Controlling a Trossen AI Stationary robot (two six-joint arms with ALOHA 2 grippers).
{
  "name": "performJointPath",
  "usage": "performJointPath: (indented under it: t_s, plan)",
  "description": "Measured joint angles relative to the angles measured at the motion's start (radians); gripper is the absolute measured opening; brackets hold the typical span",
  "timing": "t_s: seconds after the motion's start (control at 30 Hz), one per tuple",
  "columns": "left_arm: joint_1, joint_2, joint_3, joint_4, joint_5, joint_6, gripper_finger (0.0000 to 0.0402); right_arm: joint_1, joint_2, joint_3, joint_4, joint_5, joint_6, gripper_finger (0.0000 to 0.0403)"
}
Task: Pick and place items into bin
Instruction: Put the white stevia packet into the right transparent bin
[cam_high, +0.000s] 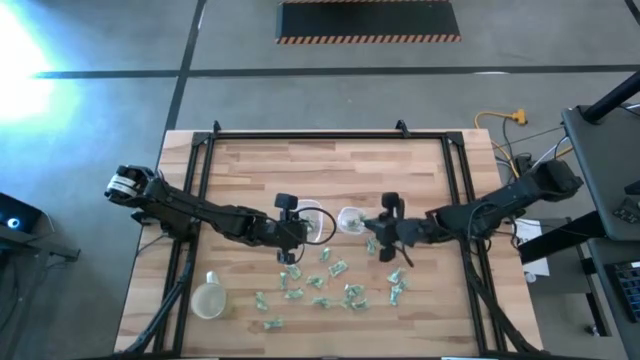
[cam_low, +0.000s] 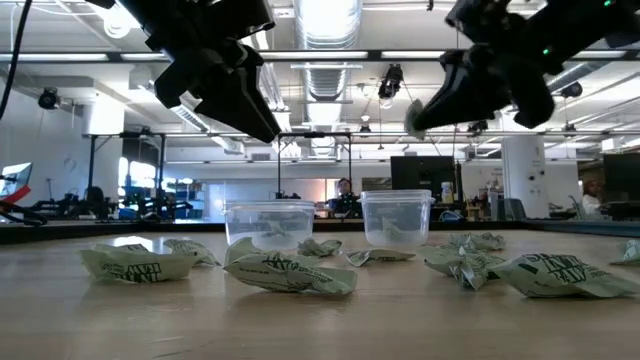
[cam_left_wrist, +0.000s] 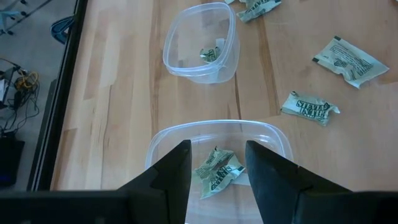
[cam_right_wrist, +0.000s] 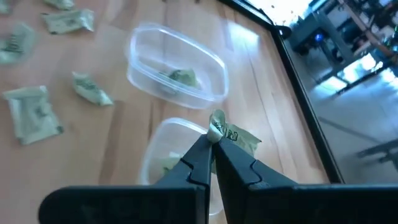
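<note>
Pinching wrapped piece (cam_right_wrist: 231, 132) | right hand (cam_right_wrist: 212, 138) closed | left hand (cam_left_wrist: 216, 163) open

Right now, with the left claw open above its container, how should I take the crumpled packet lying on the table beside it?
Come straight down on the crumpled packet and pinch across its narrow width at the puffed middle. It lies flat on the table, thin ends flush with the wood, so a sideways approach would likely just push it.
</note>
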Motion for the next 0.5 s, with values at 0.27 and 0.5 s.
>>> performJointPath:
  t_s: [0.27, 0.5]
  plan:
    - [0.000, 0.000, 0.000, 0.000, 0.003, 0.000, 0.0135, -0.127, 0.106, -0.013, 0.079, -0.123, 0.013, 0.0011]
    - [0.000, 0.000, 0.000, -0.001, 0.003, 0.000, 0.0135, -0.158, 0.162, -0.011, 0.096, -0.126, 0.008, 0.0011]
